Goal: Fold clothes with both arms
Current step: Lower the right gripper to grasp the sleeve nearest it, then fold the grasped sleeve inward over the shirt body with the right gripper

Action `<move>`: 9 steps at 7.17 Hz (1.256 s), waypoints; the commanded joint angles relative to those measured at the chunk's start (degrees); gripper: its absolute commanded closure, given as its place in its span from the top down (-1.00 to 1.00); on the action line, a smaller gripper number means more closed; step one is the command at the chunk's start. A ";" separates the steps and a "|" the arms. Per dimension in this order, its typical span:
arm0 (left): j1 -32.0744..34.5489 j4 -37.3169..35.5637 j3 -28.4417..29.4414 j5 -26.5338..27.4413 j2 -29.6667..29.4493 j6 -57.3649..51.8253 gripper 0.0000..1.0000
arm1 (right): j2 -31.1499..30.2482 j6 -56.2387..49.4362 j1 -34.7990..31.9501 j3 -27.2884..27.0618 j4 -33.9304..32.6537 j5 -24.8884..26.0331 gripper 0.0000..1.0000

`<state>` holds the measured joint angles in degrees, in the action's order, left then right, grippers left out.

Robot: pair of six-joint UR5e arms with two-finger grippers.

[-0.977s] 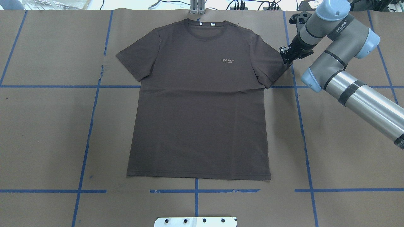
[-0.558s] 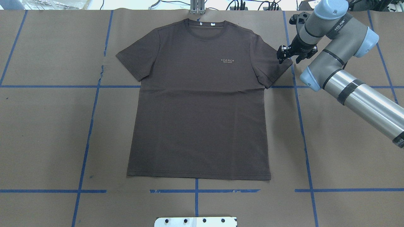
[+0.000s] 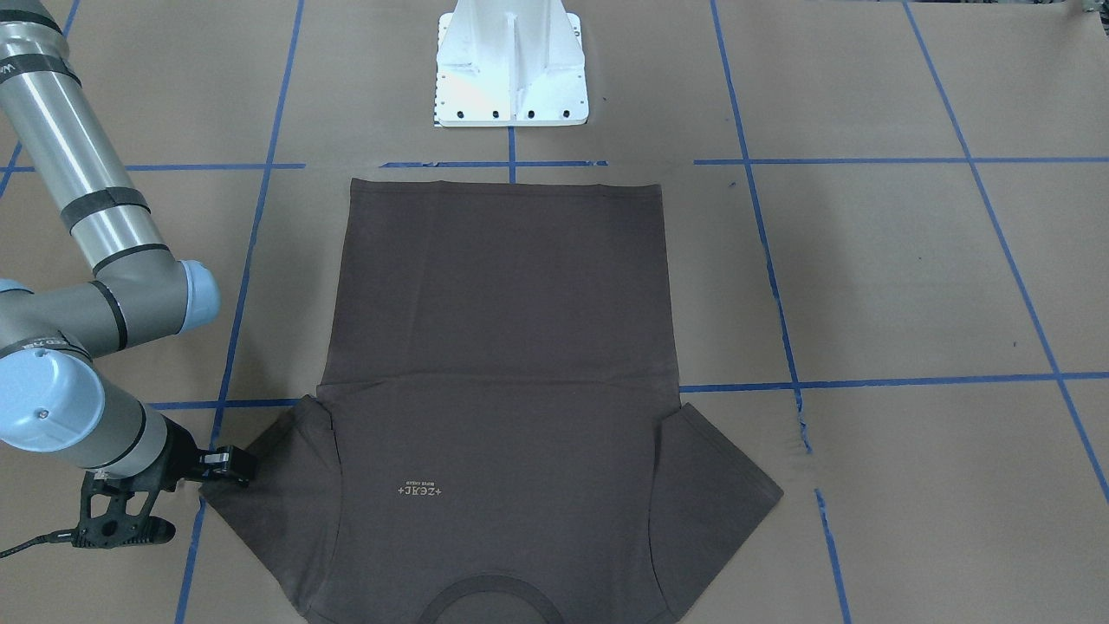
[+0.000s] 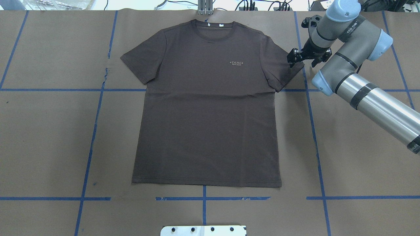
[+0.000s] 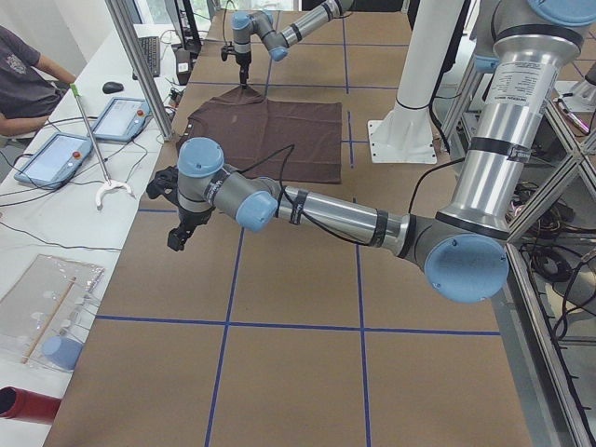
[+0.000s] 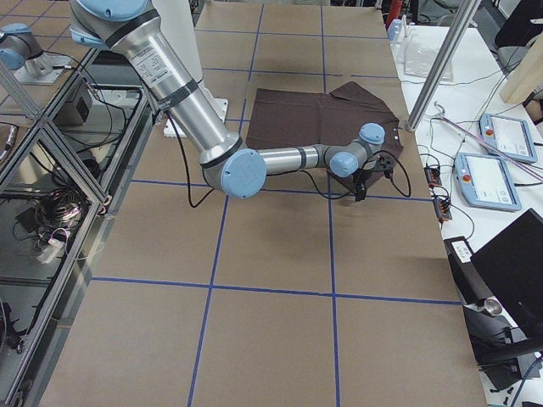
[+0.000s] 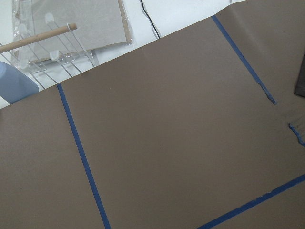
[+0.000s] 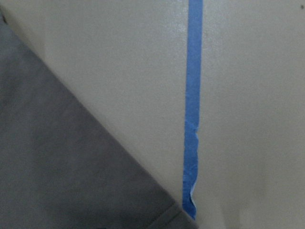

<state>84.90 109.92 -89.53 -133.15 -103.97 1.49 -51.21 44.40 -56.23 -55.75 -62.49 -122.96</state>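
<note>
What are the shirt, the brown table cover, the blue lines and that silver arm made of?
T-shirt: soft matt knit, probably cotton; it lies limp with faint creases.
Table cover: looks like brown paper, matt, its edge ending over a white top.
Blue lines: tape, with torn ends.
Arm: likely metal tube, glossy with light streaks; blue caps perhaps plastic.

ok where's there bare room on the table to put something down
The widest free patch is the brown paper on the robot's left of the T-shirt, from the sleeve outward. Also free are the strip between the hem and the white base plate, and the paper beside the hem below the right arm. It is crowded at the right sleeve, where the right gripper sits.
</note>
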 commanded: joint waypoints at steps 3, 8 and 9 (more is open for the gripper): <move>0.00 -0.40 -0.03 -0.01 -0.52 0.00 1.00 | 0.24 -0.54 0.07 0.12 0.00 -0.09 -1.00; 0.00 -0.58 0.15 0.08 -1.05 0.00 1.00 | 4.35 -2.21 -0.11 -0.50 0.08 -0.17 -1.00; 0.00 -0.58 0.23 0.08 -1.06 0.00 1.00 | 6.72 -2.04 0.06 -0.85 0.26 -0.18 -1.00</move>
<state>84.90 109.34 -89.37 -133.07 -104.99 1.49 -47.02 42.19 -56.30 -56.24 -62.40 -123.10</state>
